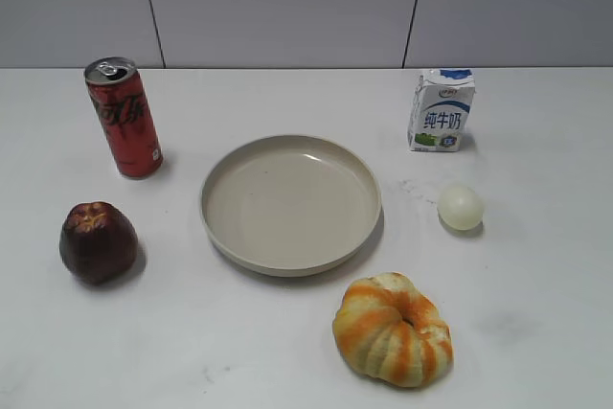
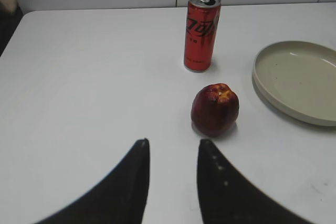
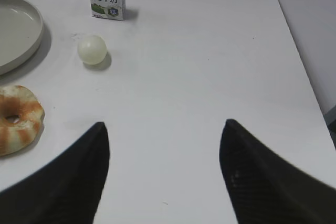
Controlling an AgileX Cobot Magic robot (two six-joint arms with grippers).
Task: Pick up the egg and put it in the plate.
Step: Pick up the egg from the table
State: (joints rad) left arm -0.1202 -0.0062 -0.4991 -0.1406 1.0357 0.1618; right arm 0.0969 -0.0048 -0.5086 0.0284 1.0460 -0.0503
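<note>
We see a plain white table (image 1: 536, 332) against a grey panelled wall (image 1: 287, 7). The small pale cream egg (image 1: 461, 207) lies right of the wide round beige plate (image 1: 290, 204), apart from it. Only the wrist views show our claws: the left gripper (image 2: 173, 148) stands narrowly parted, the right gripper (image 3: 165, 129) wide open, both holding nothing.

Exterior slants down frontally; 2 wrist views (low, oblique) share the plate (image 1: 290, 204).

white table (image 1: 536, 332) | egg (image 1: 461, 207) | plate (image 1: 290, 265) | can (image 1: 124, 117) | apple (image 1: 98, 241) | milk carton (image 1: 442, 109) | bread roll
</note>
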